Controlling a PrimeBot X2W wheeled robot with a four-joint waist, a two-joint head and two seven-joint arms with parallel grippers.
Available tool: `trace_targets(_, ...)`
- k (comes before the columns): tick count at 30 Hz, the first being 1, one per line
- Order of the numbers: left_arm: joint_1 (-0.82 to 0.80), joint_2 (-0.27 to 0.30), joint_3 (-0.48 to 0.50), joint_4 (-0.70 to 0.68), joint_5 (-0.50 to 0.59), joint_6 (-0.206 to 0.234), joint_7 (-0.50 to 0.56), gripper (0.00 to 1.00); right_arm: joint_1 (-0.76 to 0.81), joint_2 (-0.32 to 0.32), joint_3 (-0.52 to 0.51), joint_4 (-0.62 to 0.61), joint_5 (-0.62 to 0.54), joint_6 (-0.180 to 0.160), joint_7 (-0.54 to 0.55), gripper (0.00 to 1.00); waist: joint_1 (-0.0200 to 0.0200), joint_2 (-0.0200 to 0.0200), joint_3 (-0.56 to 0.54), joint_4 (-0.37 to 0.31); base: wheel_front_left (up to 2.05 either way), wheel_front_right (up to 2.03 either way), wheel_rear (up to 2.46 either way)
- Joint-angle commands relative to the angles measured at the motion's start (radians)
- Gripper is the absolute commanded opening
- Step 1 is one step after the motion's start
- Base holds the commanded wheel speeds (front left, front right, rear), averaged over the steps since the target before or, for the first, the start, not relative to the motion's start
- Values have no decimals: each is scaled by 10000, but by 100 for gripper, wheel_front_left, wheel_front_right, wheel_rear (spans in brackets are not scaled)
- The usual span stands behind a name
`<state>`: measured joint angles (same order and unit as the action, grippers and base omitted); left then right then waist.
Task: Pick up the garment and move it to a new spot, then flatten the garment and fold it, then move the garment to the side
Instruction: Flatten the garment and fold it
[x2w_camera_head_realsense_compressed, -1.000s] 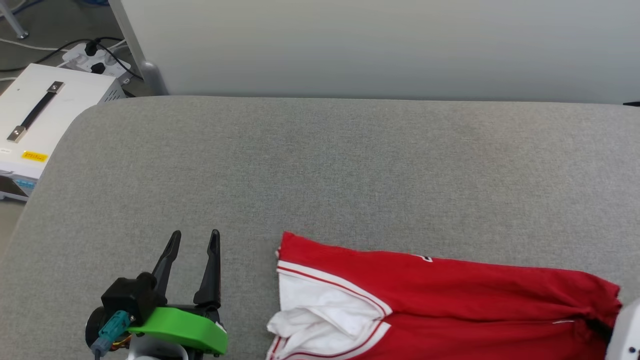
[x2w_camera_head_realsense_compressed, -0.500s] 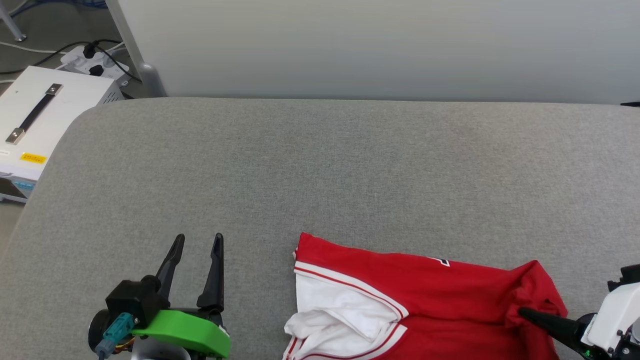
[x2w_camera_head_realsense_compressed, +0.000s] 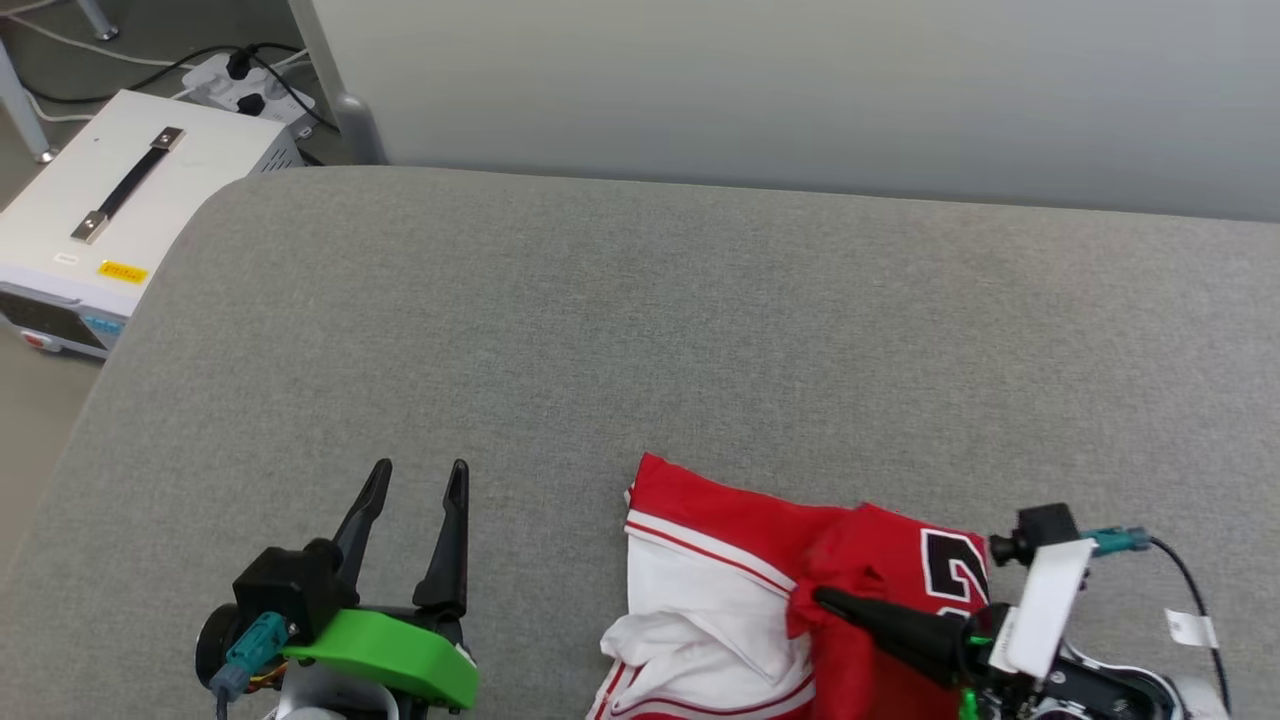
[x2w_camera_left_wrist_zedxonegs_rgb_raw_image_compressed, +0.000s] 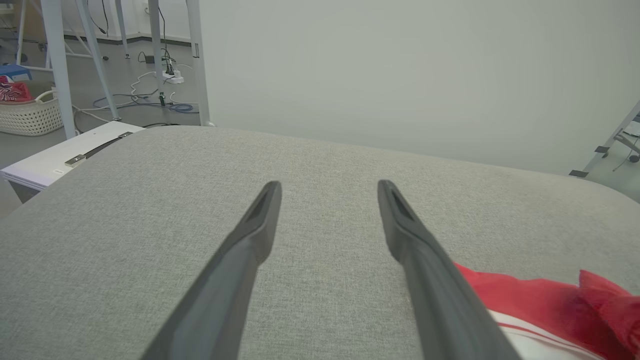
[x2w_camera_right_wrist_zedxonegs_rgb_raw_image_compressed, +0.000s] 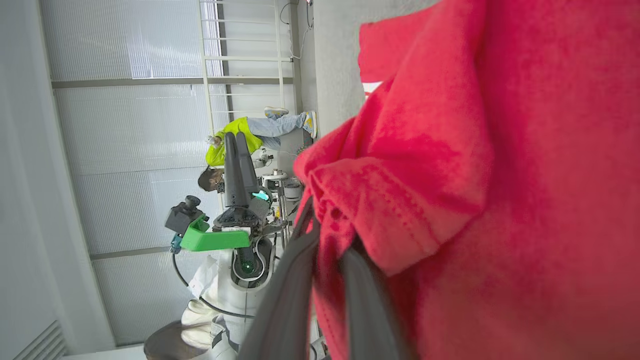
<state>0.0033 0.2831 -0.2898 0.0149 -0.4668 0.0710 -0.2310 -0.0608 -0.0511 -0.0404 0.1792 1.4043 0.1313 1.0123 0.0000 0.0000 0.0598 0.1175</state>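
The garment (x2w_camera_head_realsense_compressed: 740, 520) lies at the lower right of centre in the head view, on the near part of the grey tabletop (x2w_camera_head_realsense_compressed: 640, 330), and runs out past the bottom edge of the frame. A white sleeve with striped trim faces left. A red flap is doubled over on top, with part of the black-and-white number showing on it.

The right end effector (x2w_camera_head_realsense_compressed: 830, 605) reaches in from the lower right, pointing left. Its fingers are pinched nearly together on a bunched red fold of the garment, and the right wrist view shows the cloth draped thickly around them. The left end effector (x2w_camera_head_realsense_compressed: 420, 468) stands at the lower left with its fingers spread wide and nothing between them, near the garment's left edge but apart from it.

The garment looks soft, light and limp. It should sag and bunch wherever it is unsupported, and a single pinch will likely drag it into a rope rather than a flat sheet. Hem corners, shoulder seams or the striped trim look like the best holds, one per end effector, since the cloth is firmer there and pulls out square.

Bare tabletop spreads across the middle, top and left of the frame. Its rounded corner sits at the upper left, with a white box (x2w_camera_head_realsense_compressed: 110, 220) just beyond the edge and a wall panel (x2w_camera_head_realsense_compressed: 800, 90) along the far side.
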Motion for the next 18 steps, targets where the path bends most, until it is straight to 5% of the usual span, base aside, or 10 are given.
trace_targets(1,-256,-20,-42,3,74,-67,3,100,-325,7,543,54,201,-6,-350,0,0,0,147,195,0,0,0)
trace_targets(6,-418,-96,-91,112,65,-109,-49,100,-739,7,1991,251,511,-6,-1546,0,0,0,317,411,0,0,0)
trace_targets(12,-573,-216,-134,258,66,-191,-141,100,-1030,8,2878,975,-623,-6,-2727,0,0,0,534,577,0,0,0)
trace_targets(13,-593,-233,-132,295,66,-205,-156,100,-1057,8,2980,1040,-620,-6,-2850,21,0,0,562,584,0,0,0)
trace_targets(14,-606,-243,-125,324,65,-214,-168,100,-1080,8,3052,1077,-612,-6,-2932,55,0,0,583,581,0,0,0)
trace_targets(15,-619,-253,-112,356,66,-222,-182,100,-1116,8,3125,1085,-601,-6,-3044,100,0,0,600,569,0,0,0)
trace_targets(18,-635,-273,-84,454,65,-245,-210,100,-1191,8,3325,942,-428,-6,-3301,100,0,0,606,513,0,0,0)
